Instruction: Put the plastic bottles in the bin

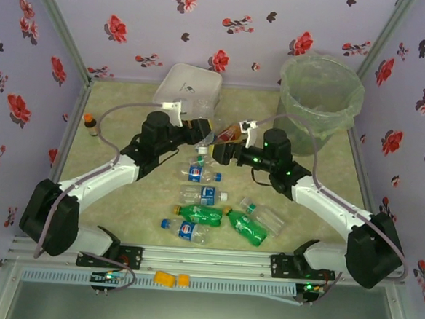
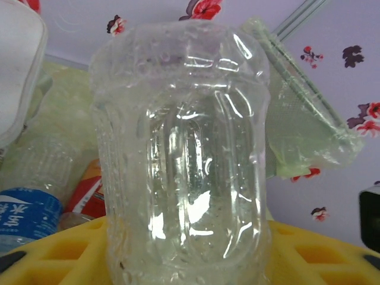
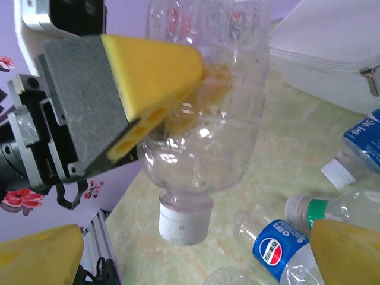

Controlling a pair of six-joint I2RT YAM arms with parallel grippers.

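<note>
My left gripper (image 2: 187,249) is shut on a clear, label-free plastic bottle (image 2: 184,148). It hangs above the table with its white cap (image 3: 184,219) pointing down, and one yellow left finger (image 3: 154,77) presses into its side. My right gripper (image 3: 190,255) stands open just beside and below it, with nothing between its yellow pads; from above it (image 1: 224,151) sits next to the left gripper (image 1: 202,137). The bin (image 1: 321,90), round, grey-green and bag-lined, stands at the back right. Several more bottles lie mid-table, among them a Pepsi-labelled one (image 3: 285,249) and two green ones (image 1: 201,215).
A white lidded box (image 1: 188,88) stands at the back, just behind the left gripper. A bottle with red-orange liquid (image 1: 229,131) lies between box and bin. A tiny brown bottle with an orange cap (image 1: 91,124) stands by the left wall. Flowered walls close in three sides.
</note>
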